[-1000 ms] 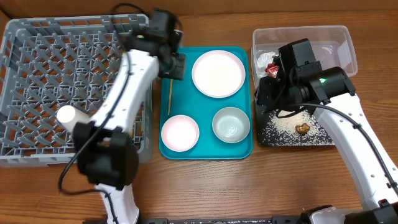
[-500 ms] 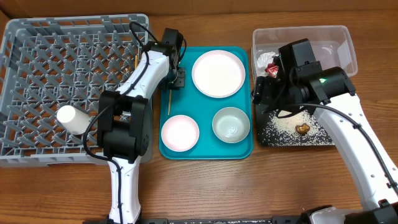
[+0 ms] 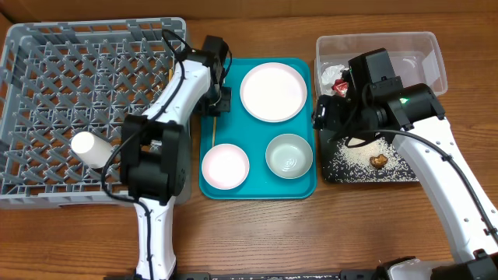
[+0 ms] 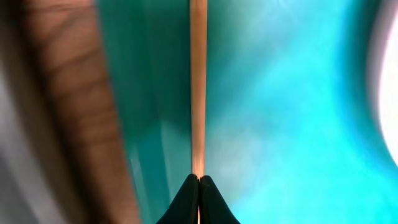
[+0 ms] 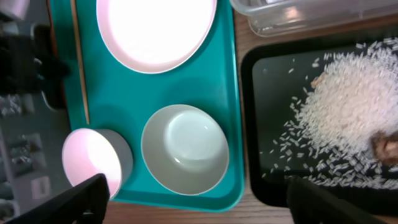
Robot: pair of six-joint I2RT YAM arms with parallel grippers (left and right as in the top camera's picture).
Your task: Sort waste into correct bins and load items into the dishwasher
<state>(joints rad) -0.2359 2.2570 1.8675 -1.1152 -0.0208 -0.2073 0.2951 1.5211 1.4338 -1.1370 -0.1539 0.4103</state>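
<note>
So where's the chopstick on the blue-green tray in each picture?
Overhead: the chopstick lies along the left edge of the teal tray, just behind the small pink bowl.
Left wrist: the chopstick runs straight up the middle from the left gripper.
Right wrist: the chopstick is a thin line at the top left.
Shared landmark: the teal tray under it.

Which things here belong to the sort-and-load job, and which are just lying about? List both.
Job:
grey dish rack, white cup, chopstick, pink plate, pink bowl, green-white bowl, clear tub, black tray, rice, brown chunk, red wrapper, tissue.

Lying about:
teal serving tray, which only carries the dishes; wooden table.
</note>
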